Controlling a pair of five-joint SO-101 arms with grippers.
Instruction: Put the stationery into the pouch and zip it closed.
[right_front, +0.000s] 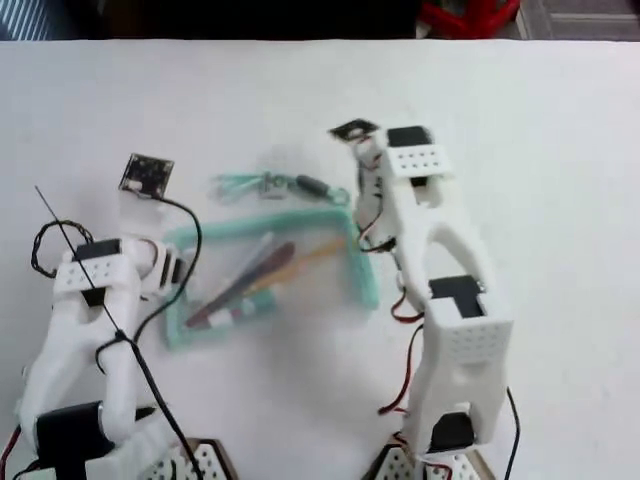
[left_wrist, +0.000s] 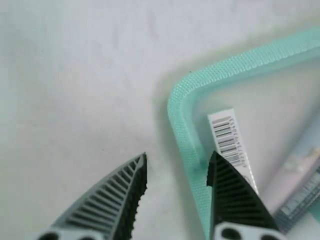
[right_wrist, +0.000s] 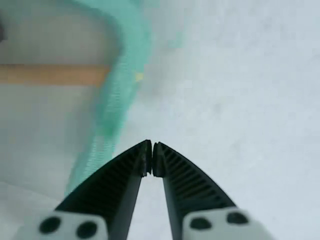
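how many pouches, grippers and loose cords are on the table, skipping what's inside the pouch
pouch: 1
grippers: 2 (left gripper, right gripper)
teal cord: 1
total: 4

Two white printed arms, black servo blocks (right_front: 455, 298), wiring exposed.
Left arm (right_front: 85, 330), lower left of the high view: black cable (right_front: 150, 300) draped across it, running up to a small black camera board (right_front: 147, 175). Right arm (right_front: 440, 290), right of centre: red and black wires (right_front: 400, 310) down its side, hole-grid plates on top. Left gripper (left_wrist: 179, 160) and right gripper (right_wrist: 151, 150): dark saw-tooth ribbed fingers (right_wrist: 125, 185) on white bases with round dark screw holes.
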